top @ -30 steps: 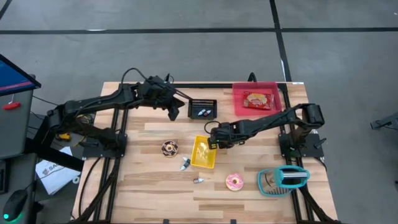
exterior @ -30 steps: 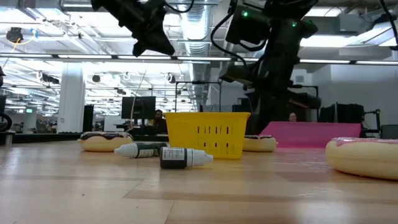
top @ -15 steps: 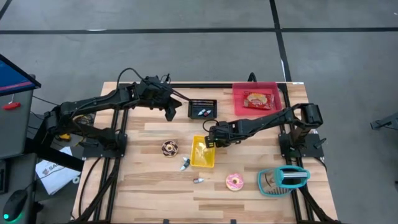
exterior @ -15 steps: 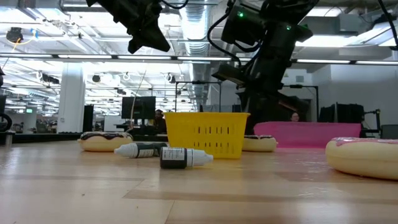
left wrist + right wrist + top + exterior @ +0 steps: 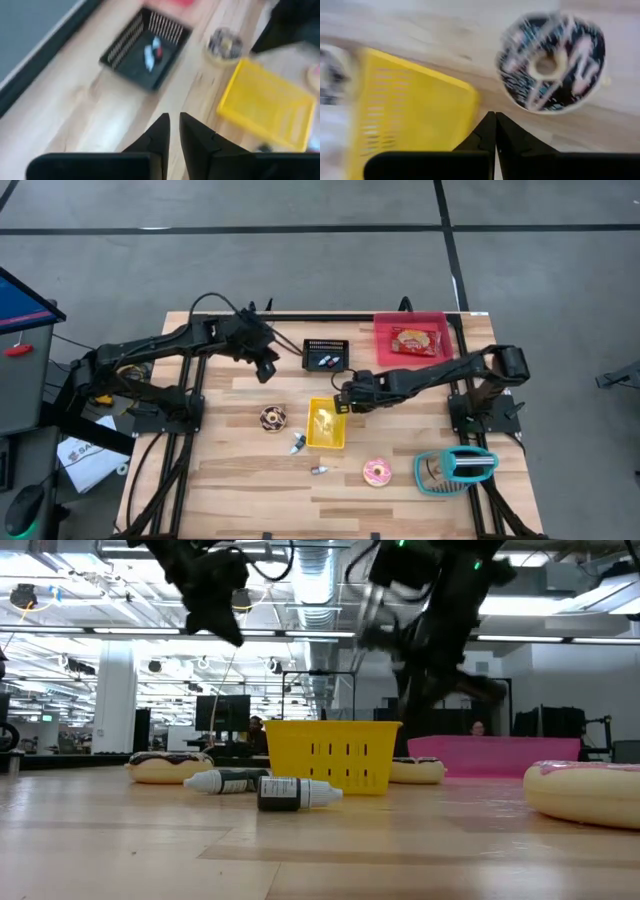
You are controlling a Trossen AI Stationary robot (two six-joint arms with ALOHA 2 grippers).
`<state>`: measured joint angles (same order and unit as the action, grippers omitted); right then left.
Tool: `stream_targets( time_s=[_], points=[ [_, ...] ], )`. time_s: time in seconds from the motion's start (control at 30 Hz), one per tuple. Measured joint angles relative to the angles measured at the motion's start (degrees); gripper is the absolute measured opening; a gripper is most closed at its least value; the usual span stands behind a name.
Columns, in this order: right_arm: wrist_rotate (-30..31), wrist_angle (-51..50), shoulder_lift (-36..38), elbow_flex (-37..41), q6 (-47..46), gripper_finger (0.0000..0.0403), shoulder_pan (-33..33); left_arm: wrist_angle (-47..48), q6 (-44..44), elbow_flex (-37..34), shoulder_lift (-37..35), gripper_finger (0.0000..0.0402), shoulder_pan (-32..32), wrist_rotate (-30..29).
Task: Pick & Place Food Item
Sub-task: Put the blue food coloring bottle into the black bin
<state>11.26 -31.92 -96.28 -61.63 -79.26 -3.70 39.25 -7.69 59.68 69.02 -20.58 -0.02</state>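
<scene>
A dark sprinkled donut lies flat on the table just beyond the yellow basket's far edge. My right gripper hovers shut above the gap between that donut and the basket, holding nothing. A chocolate donut lies left of the basket and a pink donut lies near the front. My left gripper hangs high above the table, left of the black basket. It tips downward with only a narrow gap between its fingers and nothing in them.
A red tray holding a food packet stands at the far right. Two small bottles lie in front of the yellow basket. A teal object sits at the near right. Bare wood lies at the near left.
My left gripper has swung away from the black basket toward the table's left and near edges and tipped further downward. My right gripper has risen a little above the yellow basket's far edge, still shut. The yellow basket has turned slightly.
</scene>
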Motion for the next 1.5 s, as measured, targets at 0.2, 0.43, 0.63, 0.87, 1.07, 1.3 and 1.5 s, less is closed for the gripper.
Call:
stream_targets(
  time_s=[0.2, 0.43, 0.63, 0.87, 1.07, 1.3, 1.5],
  points=[
    [7.9, 0.6, 8.5, 0.0, 1.9, 0.0005, -3.5, 5.1, -1.7, -6.7, -4.1, 0.0089, 3.1, 0.5],
    [15.0, 1.1, 16.5, 0.0, 2.8, 0.0069, -7.9, -0.7, -12.7, -17.0, -10.0, 0.0159, 14.4, 0.6],
    [17.3, 0.8, 20.2, 0.0, 2.8, 0.0128, -9.8, -11.2, -5.4, -19.4, -8.4, 0.0185, 26.8, -3.7],
    [14.7, -0.4, 20.6, 0.0, 2.9, 0.0179, -9.8, -22.5, 13.1, -19.4, -2.8, 0.0177, 34.3, -7.5],
    [14.6, 1.5, 21.5, 0.0, 2.9, 0.0202, -13.8, -27.3, 16.2, -19.4, 4.6, 0.0181, 34.6, -3.0],
    [19.1, 3.1, 25.6, 0.0, 1.3, 0.0207, -20.1, -29.5, 21.3, -19.4, 13.7, 0.0181, 34.4, -1.4],
    [29.0, 6.1, 28.3, 0.0, -0.9, 0.0208, -26.0, -32.4, 22.6, -19.4, 18.8, 0.0177, 32.2, -2.3]
  ],
)
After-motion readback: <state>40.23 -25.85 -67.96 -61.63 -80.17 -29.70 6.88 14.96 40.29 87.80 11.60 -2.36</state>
